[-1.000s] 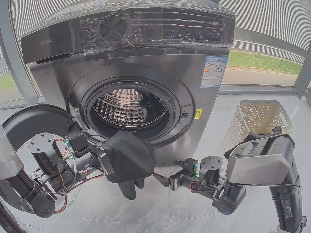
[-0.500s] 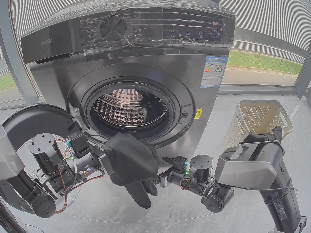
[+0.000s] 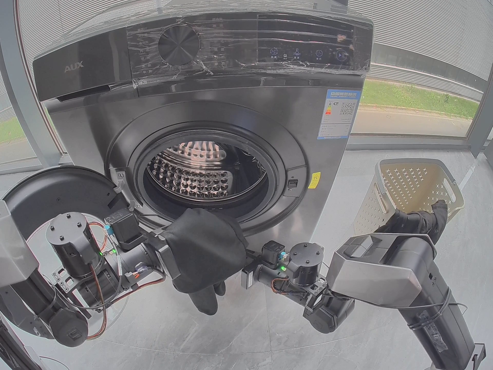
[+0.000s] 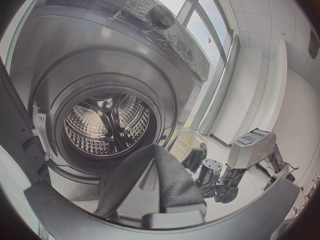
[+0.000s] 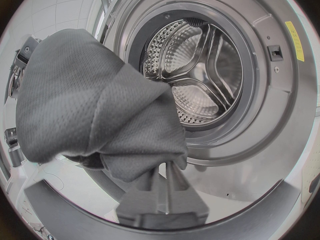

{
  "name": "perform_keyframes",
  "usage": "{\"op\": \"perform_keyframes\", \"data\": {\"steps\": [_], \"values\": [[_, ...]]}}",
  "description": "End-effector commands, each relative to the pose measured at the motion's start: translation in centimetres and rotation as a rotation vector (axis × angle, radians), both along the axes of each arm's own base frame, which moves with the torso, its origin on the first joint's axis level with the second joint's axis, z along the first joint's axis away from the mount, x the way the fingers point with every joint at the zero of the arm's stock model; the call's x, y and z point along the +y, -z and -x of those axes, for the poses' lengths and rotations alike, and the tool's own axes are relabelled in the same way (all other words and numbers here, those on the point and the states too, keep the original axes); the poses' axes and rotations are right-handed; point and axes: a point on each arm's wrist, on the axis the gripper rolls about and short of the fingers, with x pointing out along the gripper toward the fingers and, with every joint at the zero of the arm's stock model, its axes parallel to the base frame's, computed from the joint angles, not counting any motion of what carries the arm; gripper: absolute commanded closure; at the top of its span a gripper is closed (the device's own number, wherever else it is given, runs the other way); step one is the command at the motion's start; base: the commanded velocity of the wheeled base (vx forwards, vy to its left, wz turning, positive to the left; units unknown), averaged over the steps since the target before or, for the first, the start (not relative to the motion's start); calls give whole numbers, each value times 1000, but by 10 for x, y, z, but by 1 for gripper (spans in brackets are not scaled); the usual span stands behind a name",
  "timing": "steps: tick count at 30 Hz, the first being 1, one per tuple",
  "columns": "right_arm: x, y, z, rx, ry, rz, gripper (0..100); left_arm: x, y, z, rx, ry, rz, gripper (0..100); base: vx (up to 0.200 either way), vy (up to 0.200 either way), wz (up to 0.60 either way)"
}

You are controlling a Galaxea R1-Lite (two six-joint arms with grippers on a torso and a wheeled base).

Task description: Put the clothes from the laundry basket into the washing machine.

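Note:
A black garment (image 3: pixel 205 250) is bunched over my left gripper (image 3: pixel 218 247), which is shut on it just below the washing machine's open drum (image 3: pixel 205 173); the cloth hides the fingers, and one end hangs down. My right gripper (image 3: pixel 245 276) reaches in from the right and is shut on a lower fold of the same garment (image 5: pixel 100 117), its fingertips (image 5: pixel 173 179) pressed together at the cloth's edge. The drum (image 5: pixel 196 80) holds nothing. Another black piece of clothing (image 3: pixel 417 221) hangs over the front rim of the beige laundry basket (image 3: pixel 381 181) on the right.
The round door (image 3: pixel 51 191) stands swung open at the left, behind my left arm. The basket sits on the grey floor beside the machine's right corner. Windows run behind the machine. Bare floor (image 3: pixel 231 335) lies in front.
My right arm has moved left from the basket side to the garment, and its gripper, open a second ago, is now shut on the cloth. The hanging end swung down, then rose. The left arm barely moved.

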Motion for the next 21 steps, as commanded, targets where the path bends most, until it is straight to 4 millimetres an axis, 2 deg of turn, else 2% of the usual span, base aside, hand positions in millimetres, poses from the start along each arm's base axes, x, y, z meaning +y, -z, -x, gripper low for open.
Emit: {"op": "perform_keyframes", "data": {"steps": [1,9,10,13,18,19,21], "values": [[1,4,2,8,-4,6,100,0,1,0,2,-1,-1,100,0,0,0],[-7,3,6,29,10,26,100,1,0,-1,1,-5,1,100,0,0,0],[-13,-4,8,30,17,27,100,1,0,-1,1,-7,1,100,0,0,0],[-17,-10,12,37,19,33,100,1,0,-1,1,-7,1,100,0,0,0],[-15,-6,12,36,17,38,100,1,0,0,1,-4,1,100,0,0,0],[-14,-6,11,33,16,35,0,1,0,0,0,-4,2,100,0,0,0],[-10,-8,8,16,11,21,0,1,0,0,-1,-4,3,100,0,0,0]]}}
